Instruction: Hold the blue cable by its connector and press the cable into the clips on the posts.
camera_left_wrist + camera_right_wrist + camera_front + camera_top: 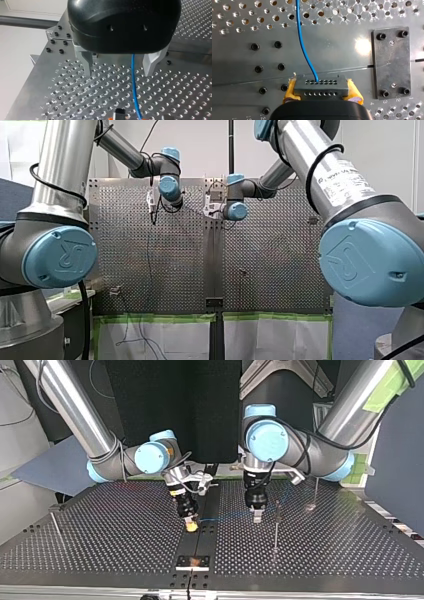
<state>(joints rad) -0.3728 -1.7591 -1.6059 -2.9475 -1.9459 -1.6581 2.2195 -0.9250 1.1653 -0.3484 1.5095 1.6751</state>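
Beside the post [275, 525], straddled blue cable [133, 82] with my left gripper [118, 72], spread wide, gripping nothing; clamped connector [321, 83] in my right gripper [322, 91], farther off. Looked like routing; called next for pressing into clip.

A robotics laboratory is shown. Two industrial arms [60, 175] are mounted at a perforated metal counter [100, 535], spread beneath the right gripper [190, 524]. Its edge is lined with green tape [160, 318], and a plain white wall [200, 145] is seen.
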